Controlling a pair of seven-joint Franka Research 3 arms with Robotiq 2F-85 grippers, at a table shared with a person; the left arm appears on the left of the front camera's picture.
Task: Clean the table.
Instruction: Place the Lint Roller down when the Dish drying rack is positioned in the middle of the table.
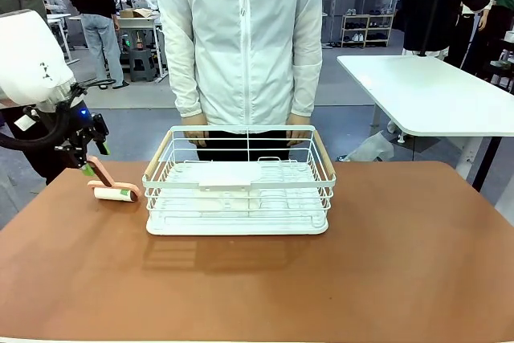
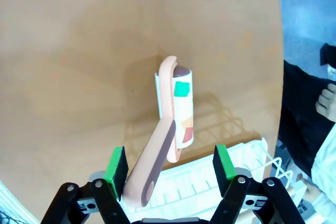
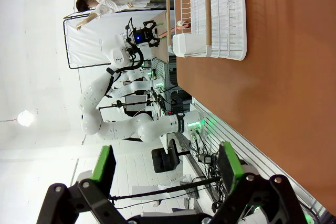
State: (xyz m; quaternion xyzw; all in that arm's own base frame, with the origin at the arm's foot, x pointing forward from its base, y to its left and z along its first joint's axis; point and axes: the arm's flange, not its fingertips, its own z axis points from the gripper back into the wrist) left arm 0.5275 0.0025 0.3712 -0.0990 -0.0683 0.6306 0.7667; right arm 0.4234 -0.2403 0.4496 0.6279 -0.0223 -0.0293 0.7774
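A white wire rack [image 1: 238, 190] sits mid-tabletop [image 1: 321, 279], a person's hands [image 1: 193, 129] at its far rim. At its nine o'clock lies a pink lint roller [image 1: 111, 185], left pincer [image 1: 87, 160] released around its handle. Right pincer [image 3: 165, 169] gapes, holding nothing.

Grey-blue floor [image 1: 136, 118]. White table [image 1: 434, 90] with mostly white legs on the right. Shoe rack [image 1: 365, 30] far back. Cardboard box [image 1: 138, 14] on a bench back left. People standing in the background. Even indoor light.
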